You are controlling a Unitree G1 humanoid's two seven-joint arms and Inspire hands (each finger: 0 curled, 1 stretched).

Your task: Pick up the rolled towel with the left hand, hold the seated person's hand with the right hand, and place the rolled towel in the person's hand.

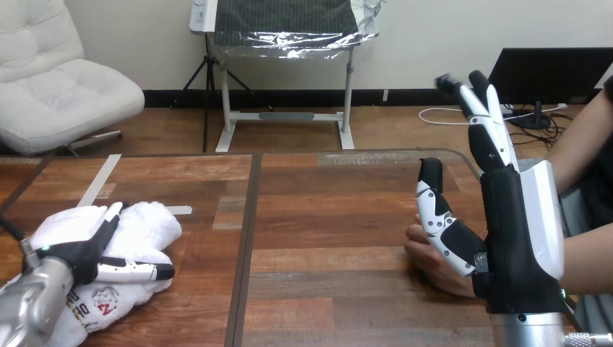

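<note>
A dark seam (244, 246) runs from front to back down the wooden desk (332, 217), and everything else is placed from it. Well to the left of the seam, the rolled towel (148, 224) lies on the desk near the near edge. It is white, and its lower fold carries a patch of red and dark print too small to read.

The left robot hand (76, 235) is clamped on the towel. Its thumb lies along the near side, its fingers go over the far side, and the cloth bulges between them.

Well to the right of the seam, the right robot hand (517, 231) stands upright with its fingers straight and spread from the thumb, holding nothing. The person's hand (426, 264) rests on the desk just behind that thumb; I cannot tell whether the two are touching.

From the seam to the person's hand the wood is bare. Left of the seam, a pale tape strip (101, 181) slants toward the far edge. Right of the seam, the far edge ends in a rounded corner.
</note>
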